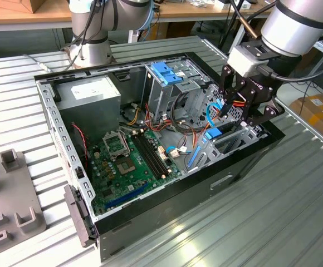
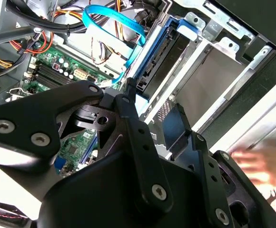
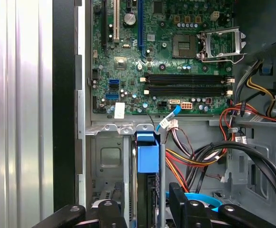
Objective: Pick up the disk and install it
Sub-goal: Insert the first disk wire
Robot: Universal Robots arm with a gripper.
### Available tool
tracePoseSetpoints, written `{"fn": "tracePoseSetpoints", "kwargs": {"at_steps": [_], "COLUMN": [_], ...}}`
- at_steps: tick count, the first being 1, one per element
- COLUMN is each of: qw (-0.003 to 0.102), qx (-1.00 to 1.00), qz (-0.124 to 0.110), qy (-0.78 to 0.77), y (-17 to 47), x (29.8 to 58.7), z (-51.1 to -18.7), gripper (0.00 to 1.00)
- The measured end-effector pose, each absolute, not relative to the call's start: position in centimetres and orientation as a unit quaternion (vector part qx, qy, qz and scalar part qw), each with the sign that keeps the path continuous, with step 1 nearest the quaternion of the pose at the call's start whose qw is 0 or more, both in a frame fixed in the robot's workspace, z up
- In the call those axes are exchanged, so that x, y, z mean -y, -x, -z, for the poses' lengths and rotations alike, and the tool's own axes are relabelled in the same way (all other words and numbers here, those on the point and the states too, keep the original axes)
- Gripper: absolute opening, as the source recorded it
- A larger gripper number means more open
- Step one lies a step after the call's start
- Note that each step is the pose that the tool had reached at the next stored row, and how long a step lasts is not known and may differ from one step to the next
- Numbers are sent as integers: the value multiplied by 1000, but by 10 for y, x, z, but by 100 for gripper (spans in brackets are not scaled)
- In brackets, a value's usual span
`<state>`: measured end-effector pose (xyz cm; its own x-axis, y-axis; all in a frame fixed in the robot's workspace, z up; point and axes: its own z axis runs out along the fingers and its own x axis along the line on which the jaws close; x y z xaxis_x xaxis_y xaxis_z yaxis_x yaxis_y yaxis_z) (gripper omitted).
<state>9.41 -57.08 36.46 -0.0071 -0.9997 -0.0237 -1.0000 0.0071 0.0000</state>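
The disk [image 3: 147, 156], a dark drive in a bright blue caddy, stands on edge in a slot of the metal drive bay at the case's front corner. It shows in the second wrist view [image 2: 162, 57] and in the exterior view [image 1: 211, 135] too. My gripper [image 3: 147, 211] hangs just over the disk's near end, open, with a black finger [image 3: 115, 213] on either side and a small gap to the caddy. In the second wrist view the gripper [image 2: 154, 107] has one fingertip [image 2: 127, 92] close by the disk's end. In the exterior view the gripper [image 1: 238, 118] is over the case's right side.
The open computer case [image 1: 245, 161] lies on a ribbed metal table. Inside are the motherboard [image 1: 131, 161], a power supply [image 1: 89, 94], a cage with a fixed blue bracket [image 1: 166, 72] and loose cables [image 3: 200, 156], one of them a blue cable [image 2: 110, 19]. A grey fixture [image 1: 8, 194] sits at the exterior view's left.
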Motion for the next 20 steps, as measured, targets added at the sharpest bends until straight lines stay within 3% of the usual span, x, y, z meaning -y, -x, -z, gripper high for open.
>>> {"fn": "tracePoseSetpoints", "kwargs": {"at_steps": [20], "qw": [8], "qx": [-710], "qz": [-8], "qy": [705], "y": [-116], "x": [548], "z": [-359], "gripper": [50]}}
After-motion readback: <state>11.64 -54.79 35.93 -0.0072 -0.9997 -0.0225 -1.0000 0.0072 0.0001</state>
